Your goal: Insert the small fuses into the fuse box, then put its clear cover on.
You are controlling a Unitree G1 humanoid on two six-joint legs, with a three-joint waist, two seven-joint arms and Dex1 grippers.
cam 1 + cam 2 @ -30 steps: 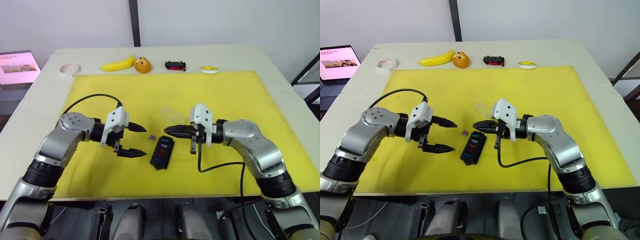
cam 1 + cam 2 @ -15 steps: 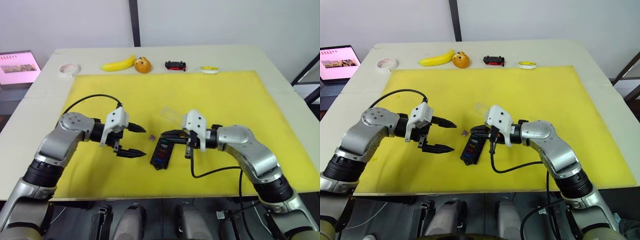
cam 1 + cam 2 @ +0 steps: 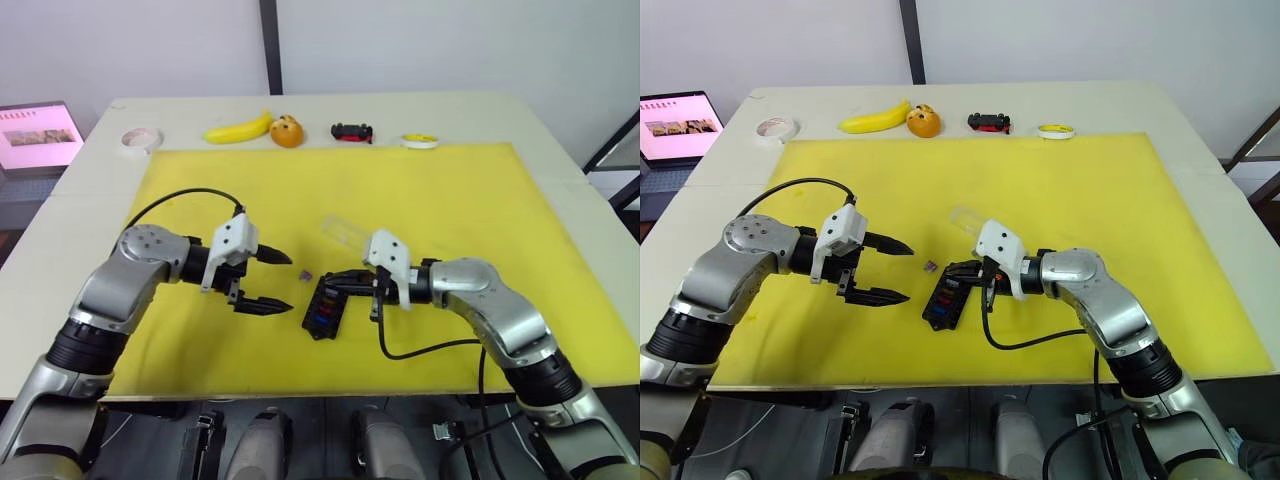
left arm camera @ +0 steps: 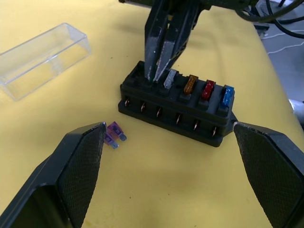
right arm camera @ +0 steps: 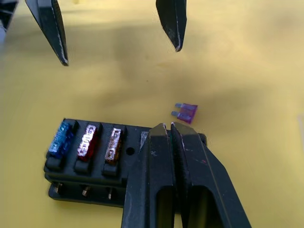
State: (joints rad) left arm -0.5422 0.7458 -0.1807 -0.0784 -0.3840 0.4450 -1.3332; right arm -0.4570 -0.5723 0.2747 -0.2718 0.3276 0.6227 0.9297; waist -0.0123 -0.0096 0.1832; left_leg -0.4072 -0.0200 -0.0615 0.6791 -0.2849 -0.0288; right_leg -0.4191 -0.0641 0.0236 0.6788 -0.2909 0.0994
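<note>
Fuse box (image 3: pixel 324 305) sits mid-mat on the yellow surface, nearest me, long axis running near-to-far w/ a slight tilt; my right gripper (image 4: pixel 160 76) is pressed together, tips down on the far end slots beside a grey fuse, can't tell if it's pinching one. Left gripper (image 3: pixel 281 282) hangs spread wide just left of the box, holding nothing. Loose purple fuse (image 5: pixel 185 112) lies on the mat just off the box's far-left corner, btwn both grippers, about as near the left gripper as the right, I reckon; clear cover (image 4: pixel 42 60) lies beyond, apart.
</note>
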